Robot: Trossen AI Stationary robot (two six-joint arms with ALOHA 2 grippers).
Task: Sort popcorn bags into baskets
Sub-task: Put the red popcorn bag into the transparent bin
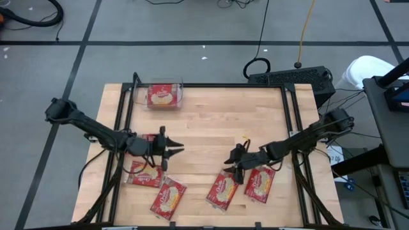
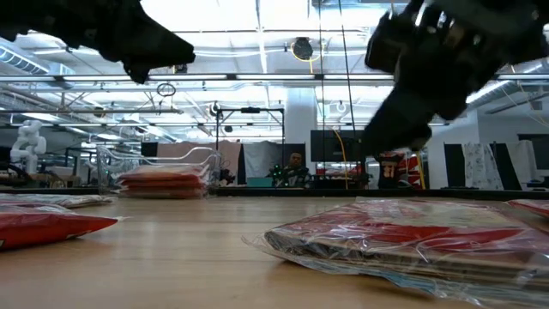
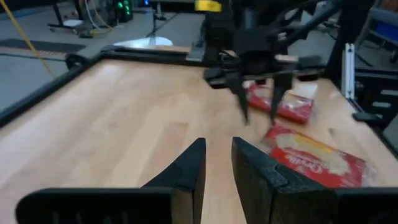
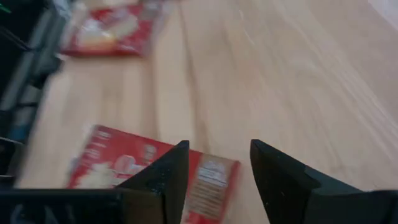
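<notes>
The clear basket (image 1: 165, 96) stands at the table's far left with red popcorn bags (image 2: 163, 180) stacked flat inside it. Several more red bags lie flat on the wood: two near left (image 1: 146, 172) (image 1: 168, 197), one partly under the left arm (image 1: 148, 138), and two near right (image 1: 222, 190) (image 1: 260, 182). My left gripper (image 3: 219, 165) points level toward the table's right, above bare wood at mid-table, narrowly open with nothing between its fingers. My right gripper (image 4: 217, 165) is open and slants down over the far end of a bag (image 4: 149, 171), without touching it.
Black frame rails (image 1: 121, 108) run along the table's left, far and right sides. A keyboard (image 1: 291, 78) and cables lie beyond the far right corner. Bare wood (image 1: 217, 121) spreads between the basket and the two grippers.
</notes>
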